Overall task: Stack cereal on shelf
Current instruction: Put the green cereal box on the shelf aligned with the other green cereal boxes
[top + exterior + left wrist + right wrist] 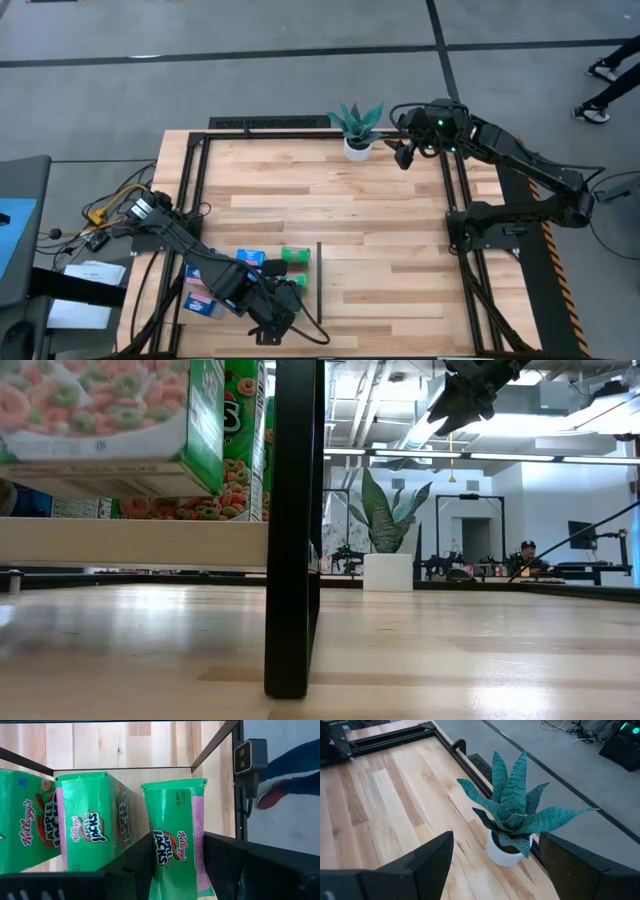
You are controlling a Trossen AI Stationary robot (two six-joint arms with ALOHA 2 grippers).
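Note:
My left gripper (280, 303) is near the table's near edge, shut on a green Apple Jacks cereal box (175, 840). Two more green boxes (90, 820) stand upright beside it on the plank shelf surface (380, 230), just left of the thin black divider strip (319, 280). Blue boxes (250, 258) lie to their left. In the low view, a green box (100, 420) shows its underside close to the camera. My right gripper (496, 840) is open and hovers to the right of the potted plant at the far edge, holding nothing. My left gripper pinches the green box between its two fingers, one finger (140, 865) on the printed front face and the other on the pink side panel (200, 850). The fingers come from above, pointing down. The box is held upright in the air, slightly tilted, next to the other green boxes.
The potted plant (355, 125) stands at the far rail. A black metal rail frame (195, 190) edges the planks, and the middle and right of the wood are free. A small camera box (250, 757) sits on the rail. A person's legs (605, 95) show beyond the table.

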